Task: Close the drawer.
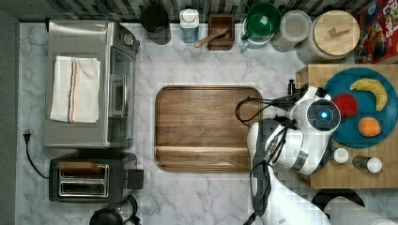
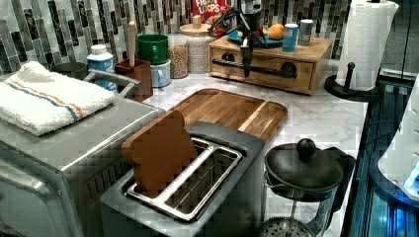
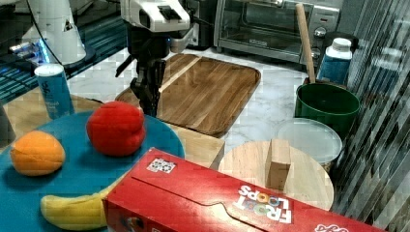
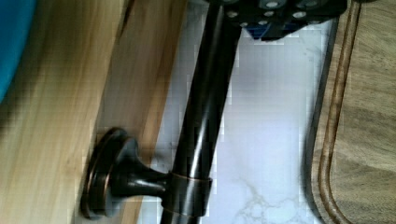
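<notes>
Board: brown cutting board [image 2: 232, 111] flat on the marble counter, behind the toaster in the left view
Drawer: light wooden drawer [image 2: 267, 80] just beyond the board, in the stand at the back; its front faces the board; long axis runs across the left view, parallel to the board's far edge
Handle: dark bar [image 4: 201, 116] lying along the drawer front, held off the wood on a round post
Gripper: gripper [image 2: 245, 71] pointing straight down, crossing the bar near its middle; grip cannot be told
Arm: white arm [image 1: 300, 136] bent over the stand's front edge
Plate: blue plate [image 1: 347, 133] with fruit on the stand's top
</notes>
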{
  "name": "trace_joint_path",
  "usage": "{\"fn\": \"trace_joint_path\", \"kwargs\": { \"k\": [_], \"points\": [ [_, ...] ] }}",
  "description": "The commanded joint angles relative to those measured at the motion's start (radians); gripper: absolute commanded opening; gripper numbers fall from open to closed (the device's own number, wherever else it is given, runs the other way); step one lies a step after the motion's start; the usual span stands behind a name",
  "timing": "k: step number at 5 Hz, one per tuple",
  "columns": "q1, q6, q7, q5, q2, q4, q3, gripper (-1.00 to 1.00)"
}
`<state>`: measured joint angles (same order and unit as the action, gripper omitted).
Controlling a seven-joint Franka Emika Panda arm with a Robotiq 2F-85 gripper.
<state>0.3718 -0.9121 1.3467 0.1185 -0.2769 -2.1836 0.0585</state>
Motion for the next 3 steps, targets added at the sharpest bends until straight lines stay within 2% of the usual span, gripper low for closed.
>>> {"fn": "trace_joint_path", "kwargs": {
  "k": [1,3],
  "points": [
    [0.075,-0.052,-0.018,0.03,-0.008,0.176,0.106,-1.0],
    [0.075,-0.052,-0.019,0.031,-0.008,0.176,0.105,-1.0]
  ]
}}
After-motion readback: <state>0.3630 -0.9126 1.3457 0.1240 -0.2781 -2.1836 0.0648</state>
